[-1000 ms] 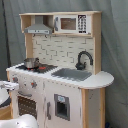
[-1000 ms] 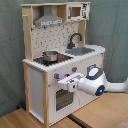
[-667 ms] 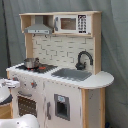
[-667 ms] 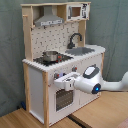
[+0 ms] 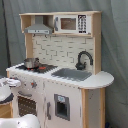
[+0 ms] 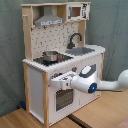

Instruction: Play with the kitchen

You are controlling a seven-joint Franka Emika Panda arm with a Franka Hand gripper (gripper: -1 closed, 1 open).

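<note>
Jaws: state not determinable; the gripper [image 6: 56, 80] is pressing close against the front panel of the kitchen [image 6: 60, 30], at the top edge of the oven door [image 6: 62, 99], and whether it is gripping the door's handle or anything else cannot be told.

Arm [image 6: 102, 85]: reaching in from the second exterior view's right, low across the cabinet front, below the worktop.

Kitchen, position: standing on a wooden floor [image 6: 20, 117] before a grey-green backdrop, filling the middle of both exterior views.

Progress, as judged: the oven door is appearing shut or nearly so; the steel pot [image 6: 50, 56] is sitting on the stovetop, the sink [image 5: 71, 74] is lying bare, the black faucet [image 5: 83, 59] is standing upright, the microwave [image 5: 71, 23] is closed. Nothing is looking displaced, so play is probably only starting; opening the oven and handling the pot and the other fittings are all remaining.

Views compared, near to far: the second exterior view is showing the gripper and forearm and its contact point on the oven front. The first exterior view is cutting the arm to a white fragment [image 5: 7, 89] at its left edge, but is giving a straighter look at the lower right cabinet door [image 5: 61, 106], the rounded bench end, the sink basin, the range hood [image 5: 39, 27] and the microwave keypad.
</note>
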